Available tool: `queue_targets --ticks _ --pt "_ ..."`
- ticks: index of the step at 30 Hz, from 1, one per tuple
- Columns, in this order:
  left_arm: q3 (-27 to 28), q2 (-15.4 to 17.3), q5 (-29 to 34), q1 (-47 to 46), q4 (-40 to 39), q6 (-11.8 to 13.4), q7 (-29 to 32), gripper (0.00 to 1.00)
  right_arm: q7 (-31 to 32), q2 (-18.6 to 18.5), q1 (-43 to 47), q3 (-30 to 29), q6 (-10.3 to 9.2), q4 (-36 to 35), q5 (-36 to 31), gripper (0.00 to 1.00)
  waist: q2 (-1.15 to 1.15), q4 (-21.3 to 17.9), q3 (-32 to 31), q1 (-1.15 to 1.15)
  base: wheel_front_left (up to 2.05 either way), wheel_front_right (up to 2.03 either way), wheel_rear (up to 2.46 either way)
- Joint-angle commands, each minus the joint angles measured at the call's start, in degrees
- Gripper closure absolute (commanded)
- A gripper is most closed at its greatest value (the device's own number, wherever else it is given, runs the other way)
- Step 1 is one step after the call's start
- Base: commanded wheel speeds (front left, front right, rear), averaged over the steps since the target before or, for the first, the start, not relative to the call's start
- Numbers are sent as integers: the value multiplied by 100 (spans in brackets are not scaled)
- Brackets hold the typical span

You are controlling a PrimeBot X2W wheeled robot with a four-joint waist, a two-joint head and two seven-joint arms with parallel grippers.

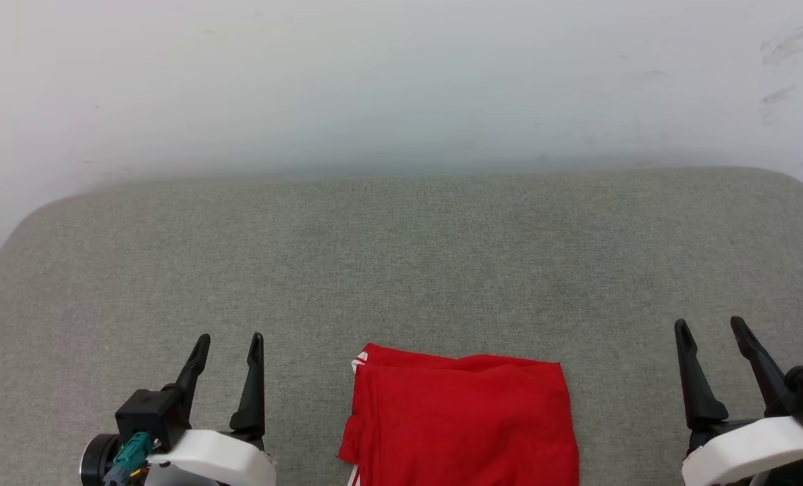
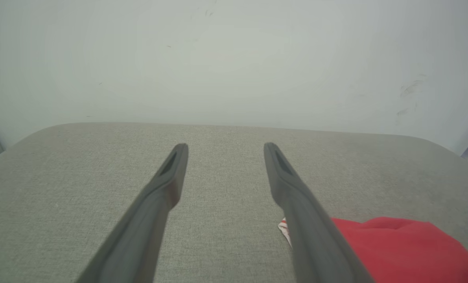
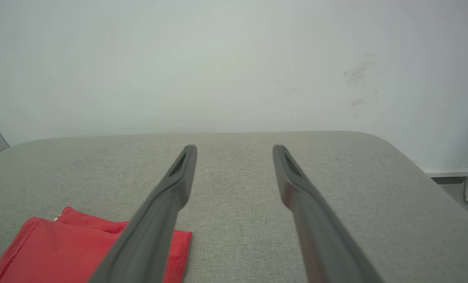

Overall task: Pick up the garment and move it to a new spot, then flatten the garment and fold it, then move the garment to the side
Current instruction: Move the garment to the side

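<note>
Much of the scene is a pale wall point(image 1: 401, 81), scuffed toward the right, and below it the grey cloth-covered desk point(image 1: 401, 256) with rounded far corners. Next in size is the garment point(image 1: 462, 418): a compact red rectangle, plain side up, lying at the desk's near edge about midway between the two arms, its near part cut off by the head view's bottom edge. It looks already folded, so the step in hand is probably the move to the side. The left claw point(image 1: 229, 341) and the right claw point(image 1: 710, 325) both stand wide open and empty, each well apart from the garment. Smallest, a bit of striped trim point(image 1: 359, 363) peeks from the fold's far left corner.

To do the move well, I would bring a claw in low at one side edge and pinch through all the layers, not the top one alone, ideally with the other claw on the opposite edge, then lift evenly. Loose layers may splay if one corner is dragged.
</note>
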Motion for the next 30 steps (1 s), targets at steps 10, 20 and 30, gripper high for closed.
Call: queue_targets --ticks 10,20,30 --pt "152 -140 152 -34 0 -116 -25 0 655 -12 93 -161 -2 155 672 0 0 60 121 0 0 0 0" --pt "204 -326 392 -449 -103 -352 -20 0 2531 -609 -191 -169 -2 1306 2537 0 0 394 684 0 0 0 0" --pt "305 -552 562 -767 9 -607 -20 0 3590 -552 -597 567 -4 1961 3895 0 0 676 1177 0 0 0 0"
